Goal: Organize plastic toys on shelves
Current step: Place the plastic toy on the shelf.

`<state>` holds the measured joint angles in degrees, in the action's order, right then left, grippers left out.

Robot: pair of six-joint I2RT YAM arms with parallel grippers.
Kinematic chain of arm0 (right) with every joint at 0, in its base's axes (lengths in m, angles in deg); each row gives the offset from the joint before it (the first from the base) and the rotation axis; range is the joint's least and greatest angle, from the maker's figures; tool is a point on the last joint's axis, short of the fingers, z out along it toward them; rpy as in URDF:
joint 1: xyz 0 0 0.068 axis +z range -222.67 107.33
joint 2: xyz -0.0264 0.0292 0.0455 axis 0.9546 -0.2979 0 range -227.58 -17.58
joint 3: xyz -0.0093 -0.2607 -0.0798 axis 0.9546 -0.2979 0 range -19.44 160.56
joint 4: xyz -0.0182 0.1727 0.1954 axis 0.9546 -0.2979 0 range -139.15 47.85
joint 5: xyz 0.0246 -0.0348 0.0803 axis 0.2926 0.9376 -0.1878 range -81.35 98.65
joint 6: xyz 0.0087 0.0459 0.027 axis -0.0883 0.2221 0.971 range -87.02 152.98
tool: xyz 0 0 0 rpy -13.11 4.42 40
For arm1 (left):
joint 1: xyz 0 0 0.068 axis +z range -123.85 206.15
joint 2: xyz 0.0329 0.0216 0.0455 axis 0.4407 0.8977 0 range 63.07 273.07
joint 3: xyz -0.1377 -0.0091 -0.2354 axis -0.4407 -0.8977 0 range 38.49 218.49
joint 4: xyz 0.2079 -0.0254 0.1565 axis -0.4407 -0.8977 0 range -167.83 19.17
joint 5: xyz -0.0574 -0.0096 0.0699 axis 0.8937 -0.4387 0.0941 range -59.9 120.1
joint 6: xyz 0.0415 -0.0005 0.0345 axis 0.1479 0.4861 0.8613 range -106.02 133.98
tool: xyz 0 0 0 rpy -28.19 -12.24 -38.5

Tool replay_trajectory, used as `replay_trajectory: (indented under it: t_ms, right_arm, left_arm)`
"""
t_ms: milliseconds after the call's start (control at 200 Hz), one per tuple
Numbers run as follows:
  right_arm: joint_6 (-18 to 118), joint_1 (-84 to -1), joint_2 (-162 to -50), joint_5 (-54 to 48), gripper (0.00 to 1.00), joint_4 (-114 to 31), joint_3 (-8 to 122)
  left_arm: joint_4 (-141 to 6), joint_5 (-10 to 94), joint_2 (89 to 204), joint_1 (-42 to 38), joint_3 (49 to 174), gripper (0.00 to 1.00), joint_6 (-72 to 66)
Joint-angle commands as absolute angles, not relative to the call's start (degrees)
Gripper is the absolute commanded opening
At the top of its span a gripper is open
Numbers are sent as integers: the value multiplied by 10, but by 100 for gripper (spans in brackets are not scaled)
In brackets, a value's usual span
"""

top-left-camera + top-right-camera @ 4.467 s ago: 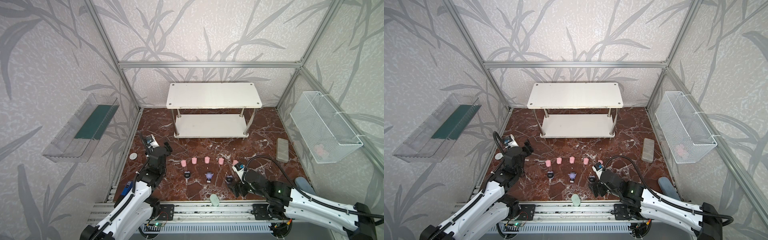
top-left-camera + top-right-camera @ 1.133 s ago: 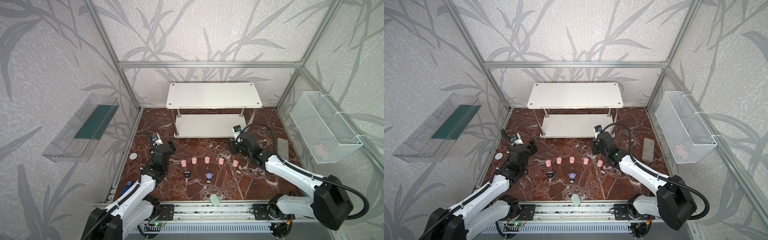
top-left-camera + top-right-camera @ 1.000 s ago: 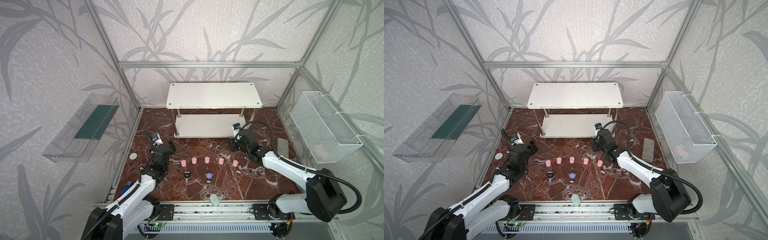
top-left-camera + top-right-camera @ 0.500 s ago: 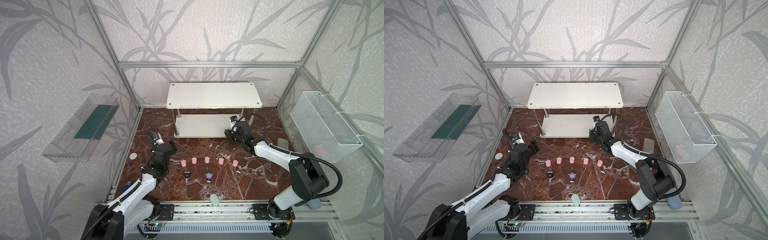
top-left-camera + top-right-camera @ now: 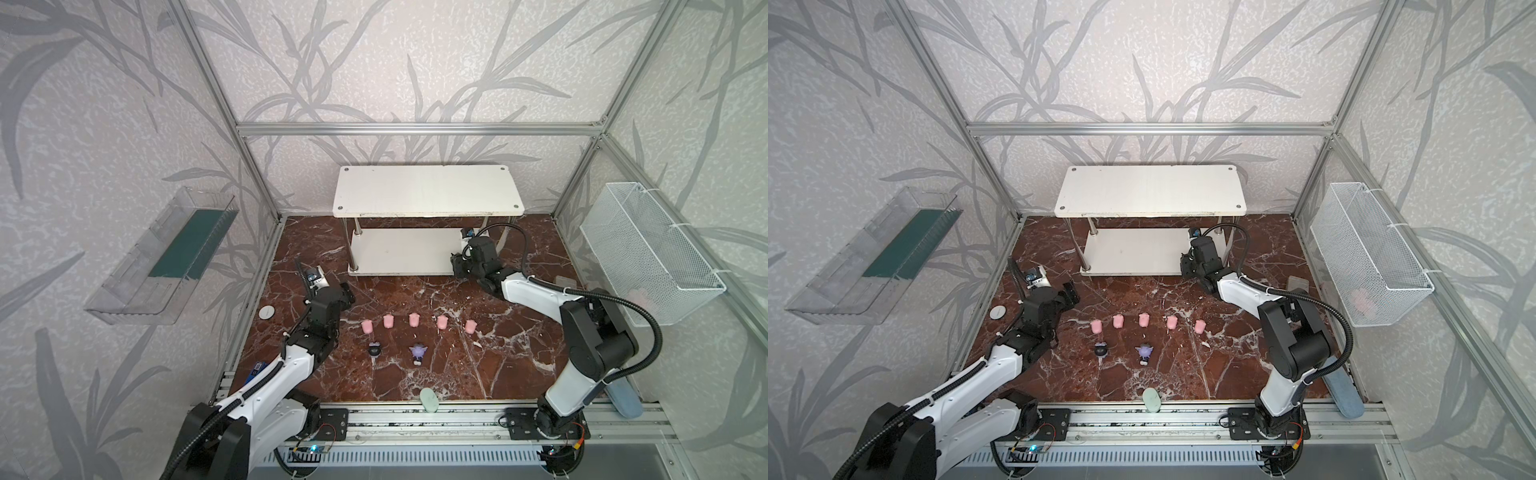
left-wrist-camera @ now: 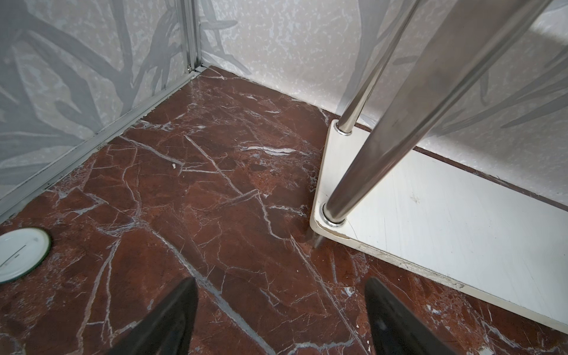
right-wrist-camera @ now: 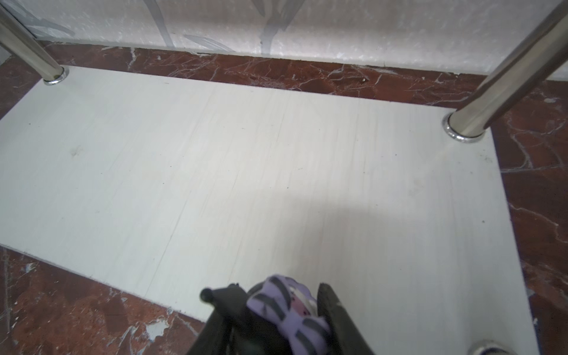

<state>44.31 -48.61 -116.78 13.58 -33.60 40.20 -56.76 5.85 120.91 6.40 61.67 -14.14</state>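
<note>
Count: 5 pink pigs [image 5: 413, 320] in one row on the marble floor [image 5: 457, 374], 2 figurines nearer the arms: black figurine [image 5: 375, 349], purple figurine [image 5: 418, 352]. A third, the striped lilac figurine [image 7: 285, 304], is clamped in the right gripper [image 7: 273, 292] over the rack's [image 5: 428, 191] lower board [image 7: 246, 169], front right corner. Left gripper [image 6: 281, 282] jaws apart, empty, above the floor by the front left post [image 6: 399, 123].
</note>
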Motion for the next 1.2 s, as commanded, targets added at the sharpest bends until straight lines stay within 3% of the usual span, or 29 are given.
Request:
replay_trajectory:
  t_ms: [0, 1195]
  right_arm:
    - [454, -495, -1180, 141, 28, -318, 425]
    - [485, -523, -1246, 137, 29, -286, 459]
  left_arm:
    - [-553, 57, 1216, 65, 622, 83, -152]
    - [-551, 70, 1243, 65, 640, 83, -149]
